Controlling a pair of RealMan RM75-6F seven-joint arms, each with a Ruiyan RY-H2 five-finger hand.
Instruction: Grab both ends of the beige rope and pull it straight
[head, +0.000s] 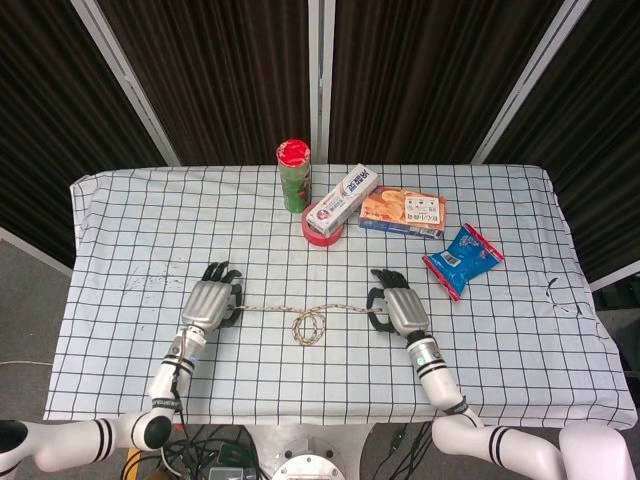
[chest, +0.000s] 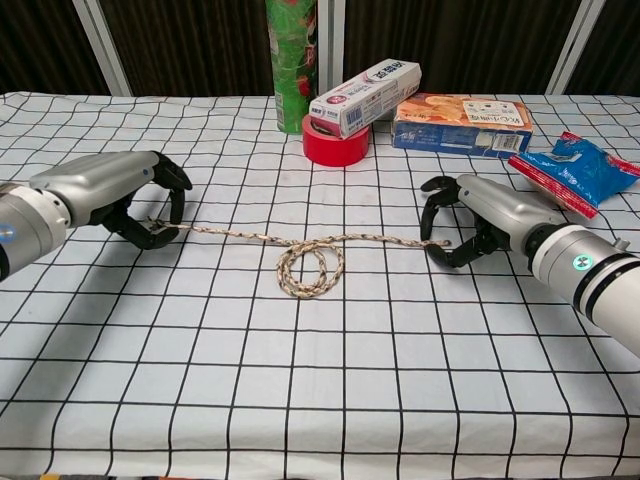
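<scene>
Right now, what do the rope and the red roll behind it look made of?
The beige rope looks like braided or twisted fibre, matte, with brown flecks in its weave and a limp coil at mid-length; cotton or synthetic is unclear. The red roll looks like adhesive tape: a smooth, slightly glossy ring with an open core.
</scene>
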